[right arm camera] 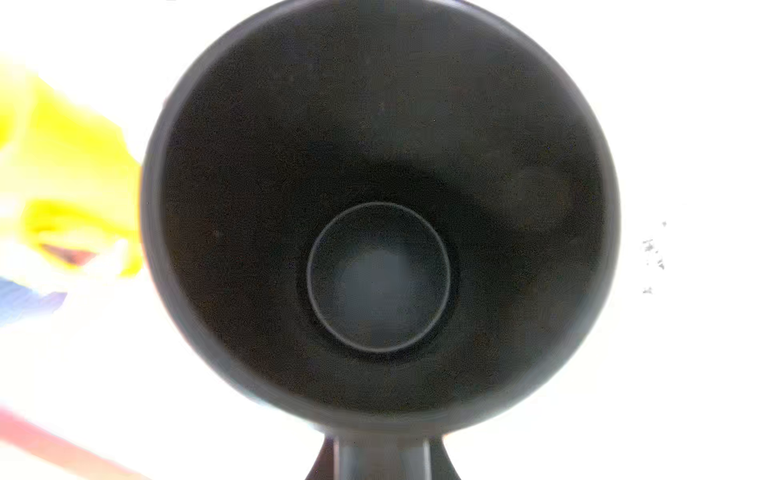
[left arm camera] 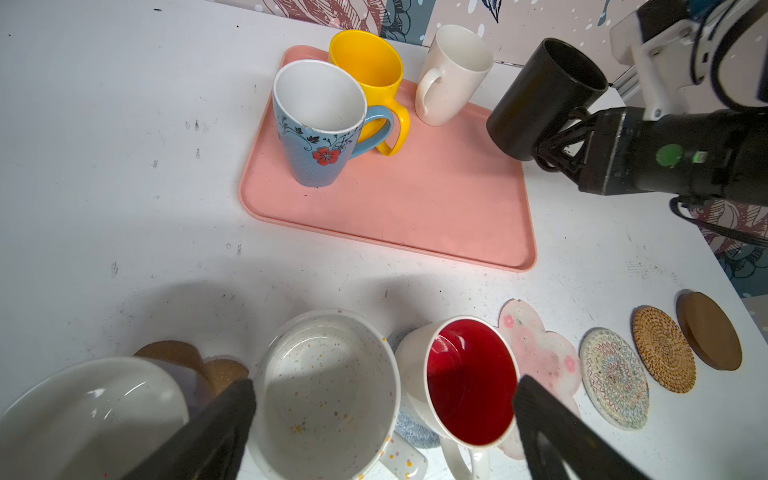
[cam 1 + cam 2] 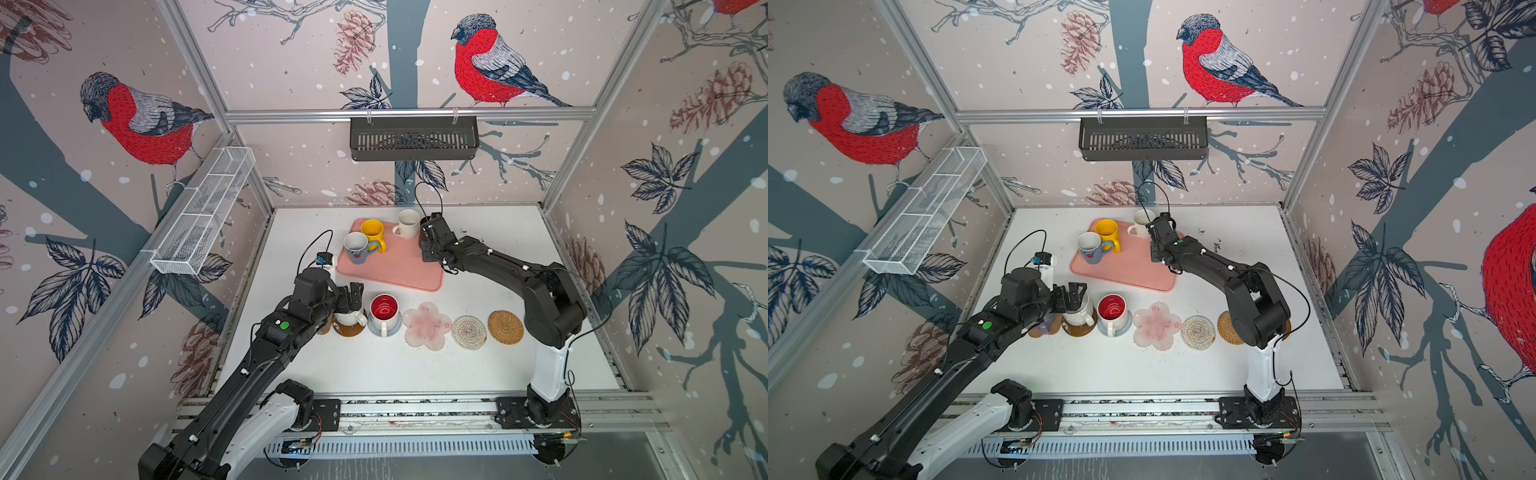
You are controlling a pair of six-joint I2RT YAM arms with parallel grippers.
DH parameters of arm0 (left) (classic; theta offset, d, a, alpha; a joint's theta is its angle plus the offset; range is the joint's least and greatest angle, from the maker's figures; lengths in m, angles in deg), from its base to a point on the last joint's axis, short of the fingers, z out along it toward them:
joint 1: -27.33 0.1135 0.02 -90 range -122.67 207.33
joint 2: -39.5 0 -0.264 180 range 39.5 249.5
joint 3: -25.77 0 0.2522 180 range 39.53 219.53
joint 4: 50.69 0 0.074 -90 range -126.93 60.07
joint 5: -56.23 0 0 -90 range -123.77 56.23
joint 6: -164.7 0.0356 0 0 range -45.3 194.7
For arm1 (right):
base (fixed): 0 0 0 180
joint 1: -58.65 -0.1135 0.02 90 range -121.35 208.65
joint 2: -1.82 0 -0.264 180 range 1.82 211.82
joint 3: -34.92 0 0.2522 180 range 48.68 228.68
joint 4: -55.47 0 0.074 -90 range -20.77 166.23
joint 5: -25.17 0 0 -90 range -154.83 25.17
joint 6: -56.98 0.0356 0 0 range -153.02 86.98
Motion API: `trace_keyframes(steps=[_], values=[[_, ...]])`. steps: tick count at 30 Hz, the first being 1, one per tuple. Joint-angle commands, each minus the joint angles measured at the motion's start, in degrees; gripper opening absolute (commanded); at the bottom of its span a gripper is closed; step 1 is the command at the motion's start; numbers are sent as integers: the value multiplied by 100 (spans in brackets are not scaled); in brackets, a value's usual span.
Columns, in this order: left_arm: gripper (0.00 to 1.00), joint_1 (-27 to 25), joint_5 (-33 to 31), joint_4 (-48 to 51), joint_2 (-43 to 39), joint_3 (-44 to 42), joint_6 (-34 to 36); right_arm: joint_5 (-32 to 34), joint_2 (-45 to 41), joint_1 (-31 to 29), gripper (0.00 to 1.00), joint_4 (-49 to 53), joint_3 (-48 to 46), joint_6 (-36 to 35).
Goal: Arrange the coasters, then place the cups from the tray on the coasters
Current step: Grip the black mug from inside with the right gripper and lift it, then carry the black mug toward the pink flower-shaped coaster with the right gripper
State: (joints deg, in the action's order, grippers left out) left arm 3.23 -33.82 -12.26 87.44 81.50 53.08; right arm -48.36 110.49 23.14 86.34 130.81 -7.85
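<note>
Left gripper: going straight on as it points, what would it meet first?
Probably the speckled white mug: in the wrist view it lies nearest, between the fingers of the open left gripper. The red-lined mug beside it falls in that gap; depth is unclear.

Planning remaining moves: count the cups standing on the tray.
3: yellow cup at the tray's far-left corner, blue-handled cup in front, plain white cup at the far edge. The black cup hangs in the right gripper.

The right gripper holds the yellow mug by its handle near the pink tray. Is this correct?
Not quite: the right gripper holds the black mug by its handle, as the left wrist view shows. The yellow mug stands on the pink tray.
</note>
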Motion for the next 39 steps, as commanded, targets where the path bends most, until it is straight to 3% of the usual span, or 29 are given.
trace_keyframes(steps=[1,12,25,39], values=[[97,-82,-107,-52,-13,112,-50,-60,-479,-70,0,-461,-276,-258],[97,-991,-774,12,365,519,-481,-45,-2030,-567,1,-350,-1641,-289],[97,-1642,-1349,-29,555,697,-853,-400,-3808,-1089,1,-444,-3270,-117],[97,-1906,-1632,-116,734,651,-1057,-543,-4458,-2023,1,-1041,-4672,137]])
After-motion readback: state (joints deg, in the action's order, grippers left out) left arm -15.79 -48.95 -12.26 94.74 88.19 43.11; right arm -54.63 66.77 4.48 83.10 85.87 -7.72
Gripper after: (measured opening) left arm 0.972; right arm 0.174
